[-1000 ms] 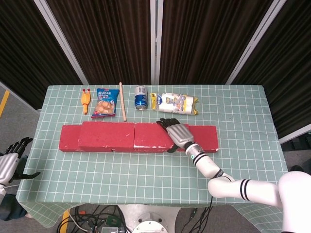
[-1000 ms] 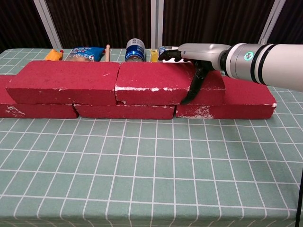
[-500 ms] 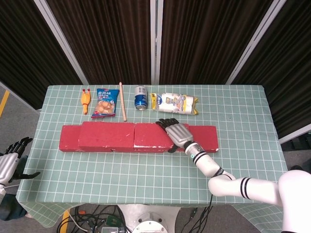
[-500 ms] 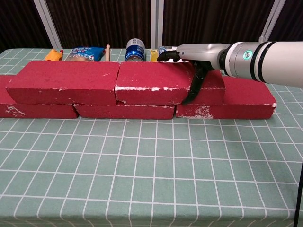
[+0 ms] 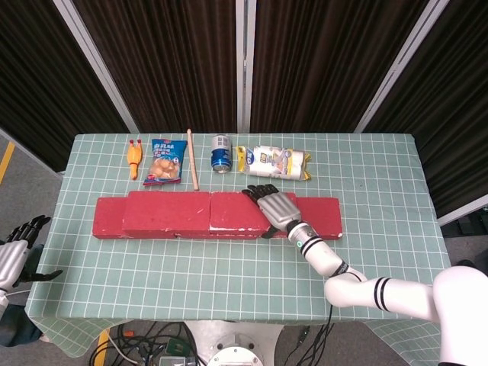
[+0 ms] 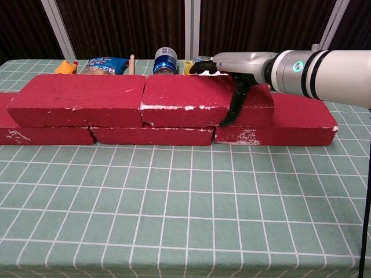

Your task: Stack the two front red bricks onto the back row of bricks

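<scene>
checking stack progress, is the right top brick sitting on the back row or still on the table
On the back row: the right top brick lies across the lower bricks, right hand resting on it.

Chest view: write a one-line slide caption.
Right hand rests on the right upper red brick, set beside the left upper brick on the bottom row.

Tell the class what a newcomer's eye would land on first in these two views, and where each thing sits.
First comes the red brick wall across the middle of the green gridded table, two bricks stacked on a lower row. Next is the right hand, lying on the right upper brick with its thumb down the front face. Behind stands a row of small items, including a blue can.
</scene>
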